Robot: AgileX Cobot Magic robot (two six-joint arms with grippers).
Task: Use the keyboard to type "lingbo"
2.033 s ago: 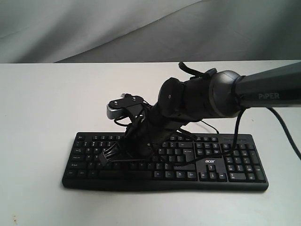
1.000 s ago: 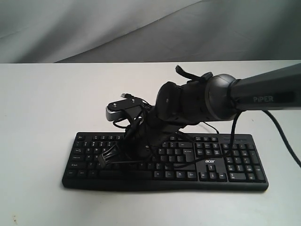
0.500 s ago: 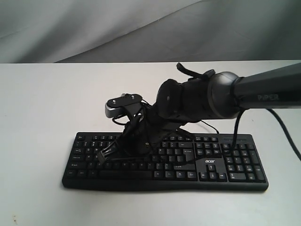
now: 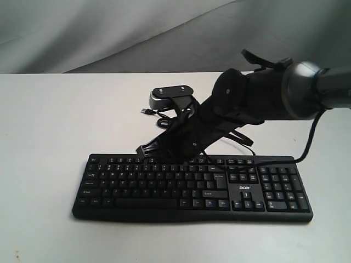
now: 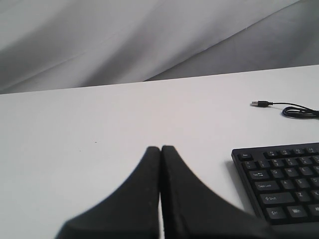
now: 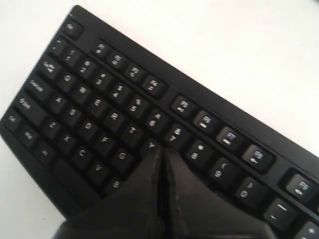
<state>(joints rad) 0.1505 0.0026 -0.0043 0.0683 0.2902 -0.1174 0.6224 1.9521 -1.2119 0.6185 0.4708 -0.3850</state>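
Keyboard [image 4: 192, 189] on table [image 4: 49, 137], right end effector [image 6: 160, 153] closed above upper rows, left end effector [image 5: 160, 149] closed

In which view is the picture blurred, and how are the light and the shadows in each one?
Exterior view: soft, even light; only a faint shadow under the keyboard. Left wrist view: the shut left tool is dark and soft-edged, while the USB plug beyond it is crisp. Right wrist view: blurred all over, with the key legends smeared and the right tool out of focus.
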